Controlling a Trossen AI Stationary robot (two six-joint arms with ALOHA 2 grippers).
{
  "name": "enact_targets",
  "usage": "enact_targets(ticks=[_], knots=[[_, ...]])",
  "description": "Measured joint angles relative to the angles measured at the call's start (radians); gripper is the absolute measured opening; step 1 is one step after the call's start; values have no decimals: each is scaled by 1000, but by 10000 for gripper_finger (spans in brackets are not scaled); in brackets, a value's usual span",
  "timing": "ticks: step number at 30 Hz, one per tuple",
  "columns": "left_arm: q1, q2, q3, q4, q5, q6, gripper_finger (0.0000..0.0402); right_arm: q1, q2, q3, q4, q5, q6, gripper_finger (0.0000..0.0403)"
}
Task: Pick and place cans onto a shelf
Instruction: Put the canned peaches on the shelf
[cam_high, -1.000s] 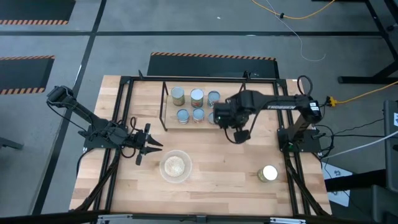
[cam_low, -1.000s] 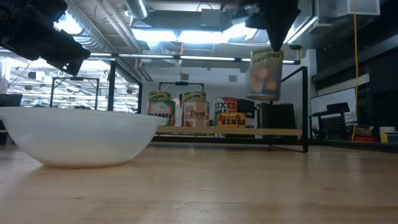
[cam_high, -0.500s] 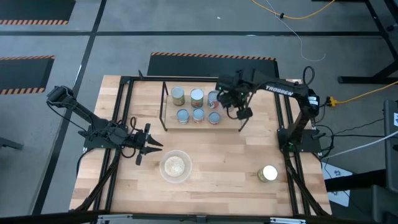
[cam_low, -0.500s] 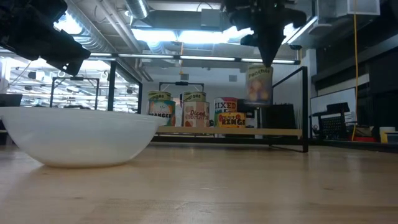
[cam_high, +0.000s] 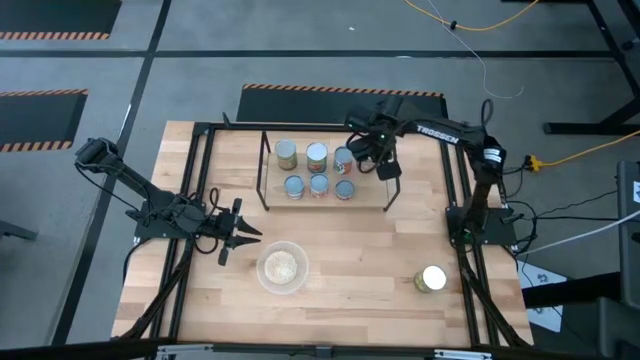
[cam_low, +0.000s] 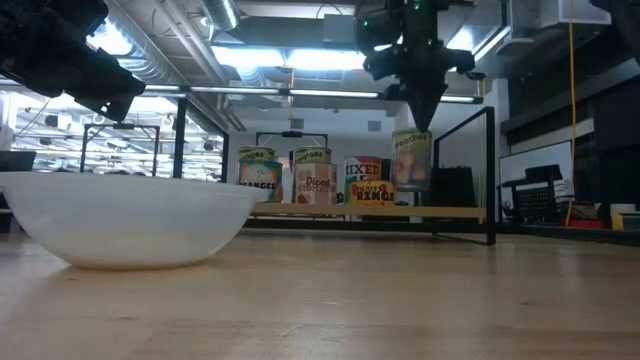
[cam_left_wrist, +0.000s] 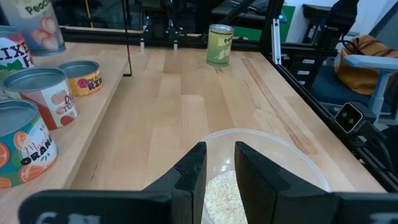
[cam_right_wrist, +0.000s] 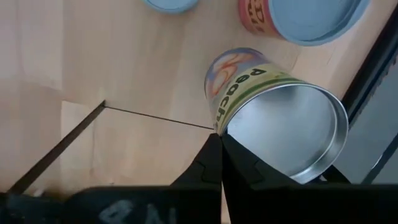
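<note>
Six cans on the shelf: six tins (cam_high: 318, 170) are set in two rows on the wood surface of the shelf (cam_high: 375, 200), its left and middle part being filled, so that only the right end is left free.
Peaches can: the peaches can (cam_low: 410, 160) is held by its rim, hanging tilted just above the shelf's right end, beside the mixed-beans can (cam_low: 362, 182); it is judged to be on its way down to the free spot.
Right gripper: the right gripper (cam_right_wrist: 219, 163) is pinched tight on the edge of the peaches can, fingers pressed together on the thin rim.
Left gripper: the left gripper (cam_left_wrist: 217, 174) is parked beside the clear bowl of rice (cam_high: 282, 267), fingers slightly parted, nothing held.
Last can: one can (cam_high: 432, 279) is left standing near the table's right front, well apart from the shelf.
Hidden: in the high view the held can is covered by the right arm; whether its base touches the wood cannot be told.
</note>
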Motion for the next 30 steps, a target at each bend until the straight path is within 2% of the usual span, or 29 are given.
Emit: enact_targets(ticks=[12,30], knots=[[0,0,0,-1,0,0,76,-35,79,0,9,0,0,0],[0,0,0,-1,0,0,76,-35,81,-1,8,0,2,22]])
